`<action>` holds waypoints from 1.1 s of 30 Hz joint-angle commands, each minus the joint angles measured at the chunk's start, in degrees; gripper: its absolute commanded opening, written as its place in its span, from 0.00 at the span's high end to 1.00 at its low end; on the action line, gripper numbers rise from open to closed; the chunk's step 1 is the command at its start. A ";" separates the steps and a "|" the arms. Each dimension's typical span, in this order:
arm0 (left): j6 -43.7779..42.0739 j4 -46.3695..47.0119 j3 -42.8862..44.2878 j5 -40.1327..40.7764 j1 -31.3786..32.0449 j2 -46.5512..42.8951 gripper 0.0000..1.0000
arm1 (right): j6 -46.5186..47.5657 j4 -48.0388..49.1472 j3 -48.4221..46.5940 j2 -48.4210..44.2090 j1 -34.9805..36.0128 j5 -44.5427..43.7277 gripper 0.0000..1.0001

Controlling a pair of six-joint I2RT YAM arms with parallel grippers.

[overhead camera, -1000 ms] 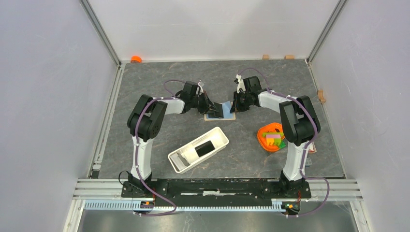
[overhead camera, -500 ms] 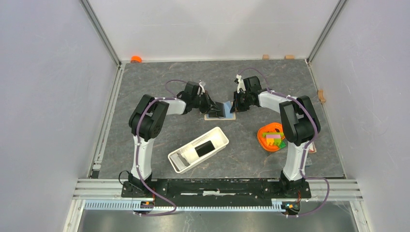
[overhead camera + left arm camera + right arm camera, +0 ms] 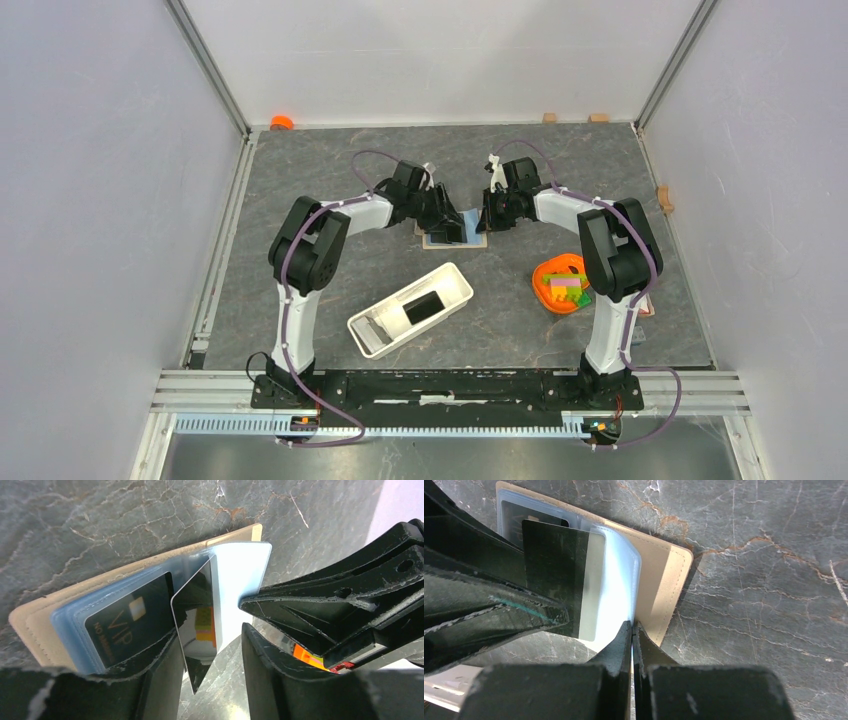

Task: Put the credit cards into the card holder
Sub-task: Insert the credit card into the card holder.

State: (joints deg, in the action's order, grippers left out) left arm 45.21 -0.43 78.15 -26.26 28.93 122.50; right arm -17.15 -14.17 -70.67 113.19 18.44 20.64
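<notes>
Sleeve (image 3: 616,590) of card holder (image 3: 664,590) pinched in right claw (image 3: 631,626); credit card (image 3: 197,610) at left claw (image 3: 210,637), grip unclear; tray (image 3: 375,335), bowl (image 3: 545,272) apart.

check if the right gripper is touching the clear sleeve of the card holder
Touching. The right wrist view shows the right gripper with both fingers closed on the free edge of the clear sleeve of the beige card holder, no gap.

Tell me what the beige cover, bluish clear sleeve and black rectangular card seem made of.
Beige cover: probably faux leather, matte, seamed border.
Bluish clear sleeve: thin flexible plastic, translucent, curving.
Black rectangular card: likely stiff plastic, glossy, mirror-like reflections.
</notes>
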 commanded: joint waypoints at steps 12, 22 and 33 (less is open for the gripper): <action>-14.51 -16.15 2.01 14.31 -0.12 -5.16 0.40 | 0.76 0.64 0.54 -1.58 -0.17 -3.71 1.00; -12.26 -15.22 3.33 11.14 1.82 -1.97 0.43 | 0.45 1.63 0.80 -2.93 -0.21 -1.63 0.66; -10.06 -13.82 5.81 11.15 3.63 -0.05 0.43 | -1.42 3.76 2.71 -6.76 -0.68 -2.52 0.40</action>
State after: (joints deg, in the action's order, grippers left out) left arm 34.63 -12.29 82.28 -16.03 31.46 119.77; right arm -17.65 -13.17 -69.43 110.41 18.37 19.84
